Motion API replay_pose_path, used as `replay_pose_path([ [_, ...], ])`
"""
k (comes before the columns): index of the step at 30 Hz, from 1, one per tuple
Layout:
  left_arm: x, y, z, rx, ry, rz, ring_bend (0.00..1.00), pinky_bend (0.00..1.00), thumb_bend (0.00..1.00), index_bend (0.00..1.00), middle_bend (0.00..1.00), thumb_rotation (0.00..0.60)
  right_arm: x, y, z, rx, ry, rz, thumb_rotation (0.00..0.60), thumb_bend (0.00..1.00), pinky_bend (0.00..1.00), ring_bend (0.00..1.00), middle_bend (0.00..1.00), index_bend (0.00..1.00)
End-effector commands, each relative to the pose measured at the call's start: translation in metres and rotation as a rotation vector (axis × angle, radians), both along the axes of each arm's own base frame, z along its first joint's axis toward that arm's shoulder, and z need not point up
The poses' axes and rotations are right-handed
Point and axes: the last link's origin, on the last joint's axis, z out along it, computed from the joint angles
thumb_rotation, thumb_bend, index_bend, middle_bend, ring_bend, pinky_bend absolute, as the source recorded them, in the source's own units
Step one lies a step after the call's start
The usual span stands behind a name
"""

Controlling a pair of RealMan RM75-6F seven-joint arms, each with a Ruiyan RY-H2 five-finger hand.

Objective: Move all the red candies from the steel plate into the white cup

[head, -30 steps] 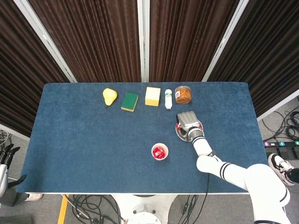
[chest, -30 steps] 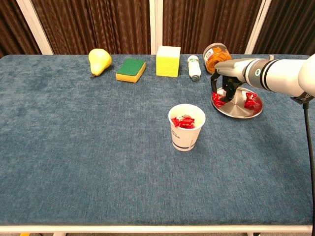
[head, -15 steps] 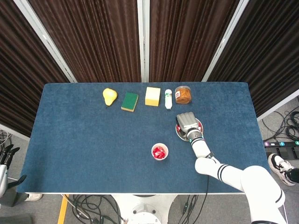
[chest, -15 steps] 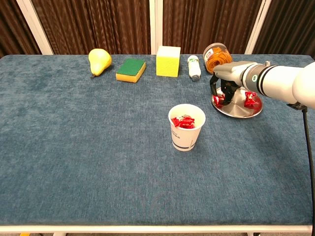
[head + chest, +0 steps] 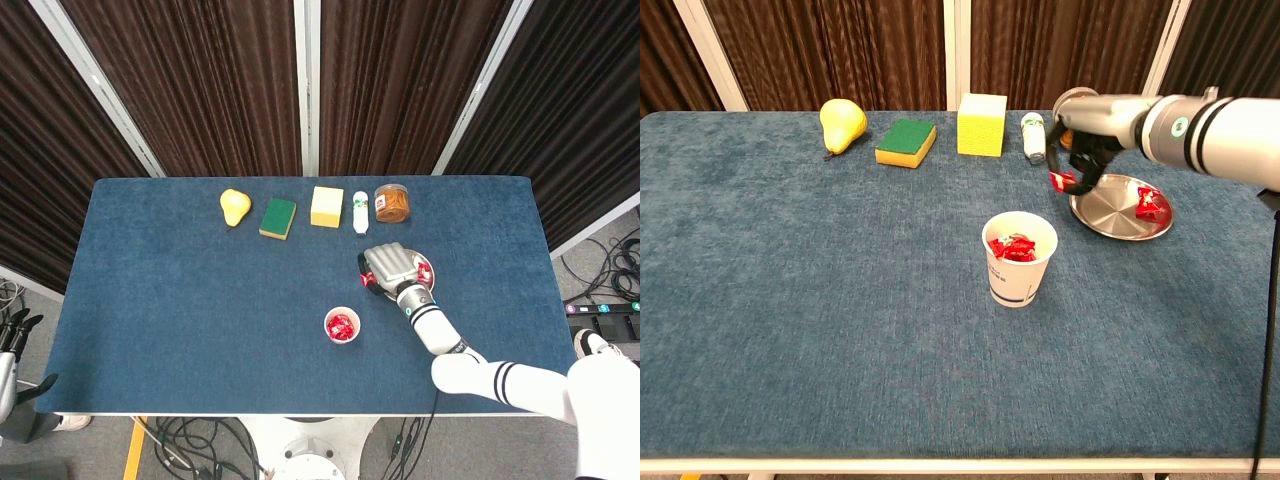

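The right hand (image 5: 1077, 150) pinches a red candy (image 5: 1062, 181) in the air between the steel plate (image 5: 1110, 215) and the white cup (image 5: 1020, 259).

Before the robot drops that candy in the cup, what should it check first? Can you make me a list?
1. Candy held: the right hand grips a red candy, lifted off the plate. Ok.
2. Hand over the cup: it hangs to the right of the cup and farther back, not above it. Not ok yet.
3. Cup upright: it stands upright with its mouth open. Ok.
4. Room in the cup: red candies already lie near the top. Cannot tell.
5. Path clear: only bare table lies between hand and cup. Ok.
6. Work left: one more candy lies on the plate. Not ok yet.
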Motion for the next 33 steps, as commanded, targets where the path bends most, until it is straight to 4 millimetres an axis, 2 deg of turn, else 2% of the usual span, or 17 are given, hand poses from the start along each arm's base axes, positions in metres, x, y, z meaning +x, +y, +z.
replay_pose_path([
  [1, 0.001, 0.000, 0.001, 0.003, 0.001, -0.003, 0.21, 0.20, 0.00, 0.22, 0.21, 0.600, 0.032, 0.023, 0.026, 0.032, -0.121, 0.102, 0.600, 0.32, 1.00, 0.91, 0.88, 0.64],
  [7, 0.000, -0.003, 0.001, 0.004, 0.000, 0.004, 0.21, 0.20, 0.00, 0.22, 0.21, 0.600, 0.046, 0.047, 0.013, 0.131, -0.147, 0.147, 0.600, 0.31, 1.00, 0.91, 0.88, 0.64],
  [20, -0.002, -0.004, -0.001, 0.003, -0.006, 0.004, 0.21, 0.20, 0.00, 0.22, 0.21, 0.600, 0.035, 0.060, 0.006, 0.171, -0.111, 0.137, 0.600, 0.31, 1.00, 0.91, 0.88, 0.61],
  [33, -0.003, -0.003, -0.002, 0.003, -0.007, 0.007, 0.21, 0.20, 0.00, 0.22, 0.21, 0.600, 0.029, 0.059, 0.003, 0.183, -0.087, 0.133, 0.600, 0.31, 1.00, 0.90, 0.88, 0.44],
])
